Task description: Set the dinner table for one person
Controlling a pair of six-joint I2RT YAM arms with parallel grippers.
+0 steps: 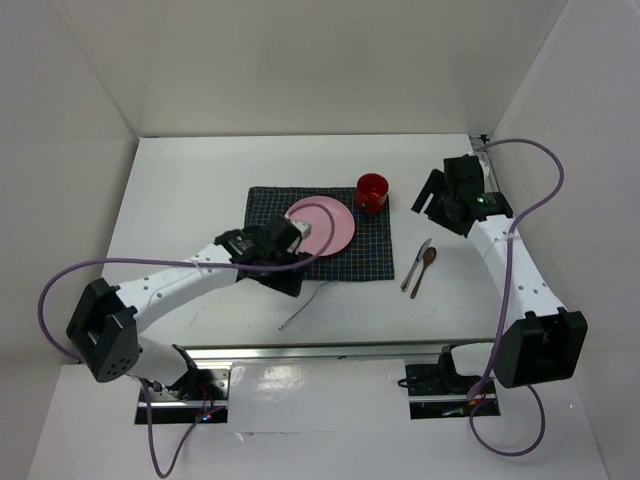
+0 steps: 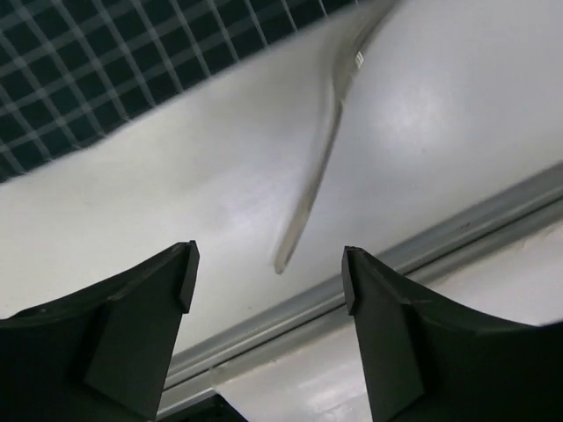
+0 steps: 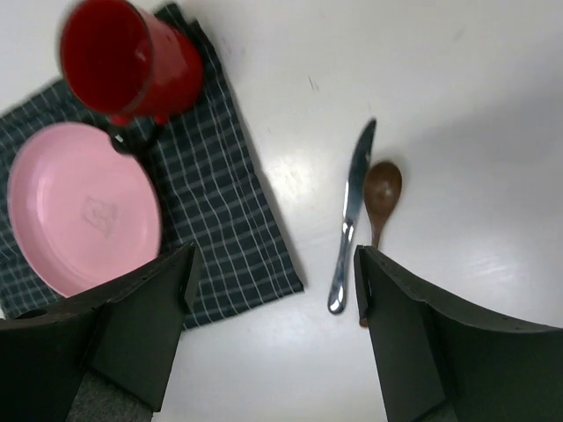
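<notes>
White counter (image 1: pixel 180 180) | my left gripper (image 2: pixel 268 259) open, empty, over fork (image 2: pixel 317 167) | right gripper (image 3: pixel 274 264) open, empty | risk: flat fork slips my pinch

White tabletop (image 1: pixel 200 180) with a mat and three pieces of cutlery

A dark checked mat (image 1: pixel 372 250) lies flat near the middle of the matte white tabletop. Right of it, clear of its edge, a metal knife (image 1: pixel 417 264) and a brown spoon (image 1: pixel 429 257) lie just beside each other, the spoon on the outside. A fork (image 1: pixel 300 312) lies at a slant near the mat's near edge. A silver rail (image 1: pixel 330 350) runs along the near side.
</notes>
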